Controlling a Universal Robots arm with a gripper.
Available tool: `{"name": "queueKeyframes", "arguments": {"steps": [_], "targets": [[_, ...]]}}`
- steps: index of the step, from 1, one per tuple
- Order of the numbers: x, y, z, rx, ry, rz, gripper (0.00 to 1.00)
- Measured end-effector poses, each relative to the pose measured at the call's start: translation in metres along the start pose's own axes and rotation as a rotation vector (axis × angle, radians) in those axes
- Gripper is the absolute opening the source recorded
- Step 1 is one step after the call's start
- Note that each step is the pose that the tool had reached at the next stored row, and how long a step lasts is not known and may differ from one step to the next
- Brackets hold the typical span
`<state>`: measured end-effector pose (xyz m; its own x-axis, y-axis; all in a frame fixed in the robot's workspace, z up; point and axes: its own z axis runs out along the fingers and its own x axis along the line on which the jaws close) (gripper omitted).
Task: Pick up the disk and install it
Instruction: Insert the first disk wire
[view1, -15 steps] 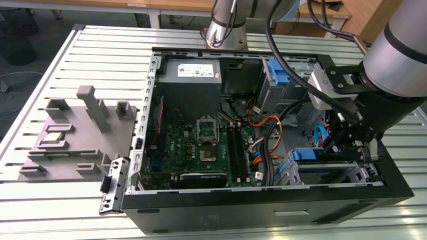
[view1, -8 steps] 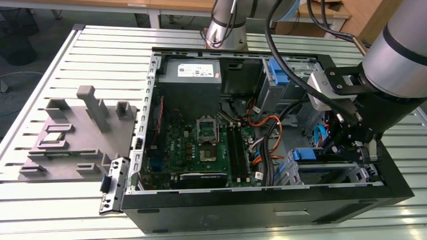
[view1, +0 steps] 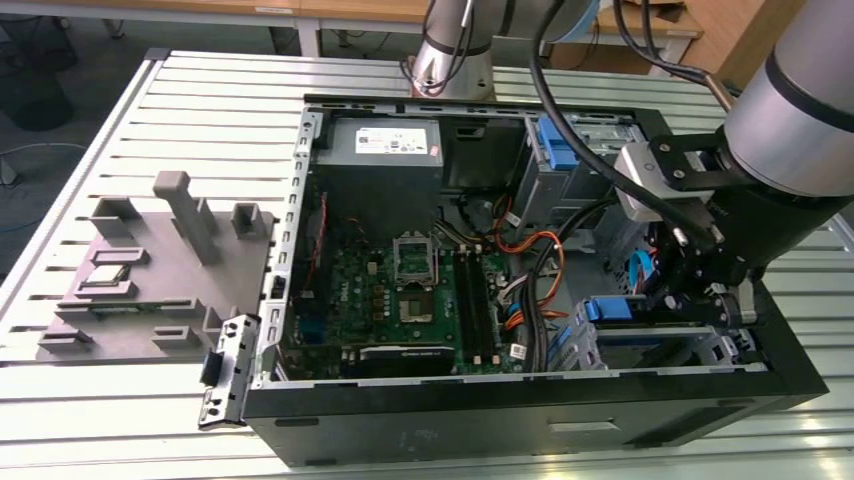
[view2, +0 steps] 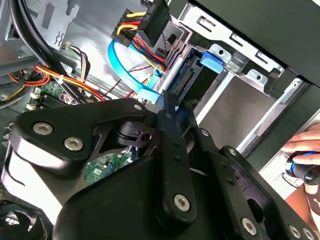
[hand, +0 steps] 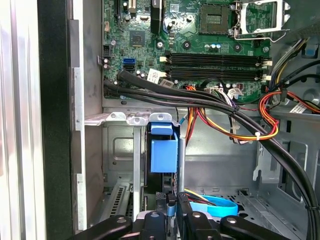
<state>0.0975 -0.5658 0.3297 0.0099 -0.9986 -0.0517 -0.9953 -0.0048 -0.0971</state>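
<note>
I see 1 disk (hand: 164, 155), edge-on with its blue rail facing me, standing in the drive cage (view1: 654, 340) directly ahead of the gripper (hand: 171, 202) in the first wrist view. The gripper's fingers look drawn together on the disk's near edge, so I judge it clamped there. My read: pickup is done and the disk is mostly seated; final pushing home and release remain. Around the gripper I count 1 motherboard (view1: 400, 290), 1 power supply (view1: 384, 143) farther off, and 1 person's hand (view2: 306, 150) beyond the case wall.
</note>
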Motion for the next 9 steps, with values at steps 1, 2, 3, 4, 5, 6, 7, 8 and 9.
{"name": "queueKeyframes", "arguments": {"steps": [1,2,3,4,5,6,7,8,9], "targets": [[0.0000,0.0000,-0.0001,0.0000,0.0002,0.000,0.24],[0.0000,0.0000,-0.0001,0.0000,0.0004,0.000,0.24],[0.0000,0.0000,-0.0001,0.0000,0.0005,0.000,0.24],[0.0000,0.0000,-0.0003,0.0000,0.0005,0.000,0.24],[-0.0001,-0.0001,-0.0011,0.0000,0.0006,0.000,0.24],[-0.0002,-0.0003,-0.0024,0.0000,0.0006,0.000,0.24],[-0.0002,-0.0004,-0.0040,0.0000,0.0004,0.000,0.24],[-0.0003,-0.0006,-0.0060,0.0000,0.0004,0.000,0.24],[-0.0004,-0.0008,-0.0081,0.0000,0.0005,0.000,0.24]]}}
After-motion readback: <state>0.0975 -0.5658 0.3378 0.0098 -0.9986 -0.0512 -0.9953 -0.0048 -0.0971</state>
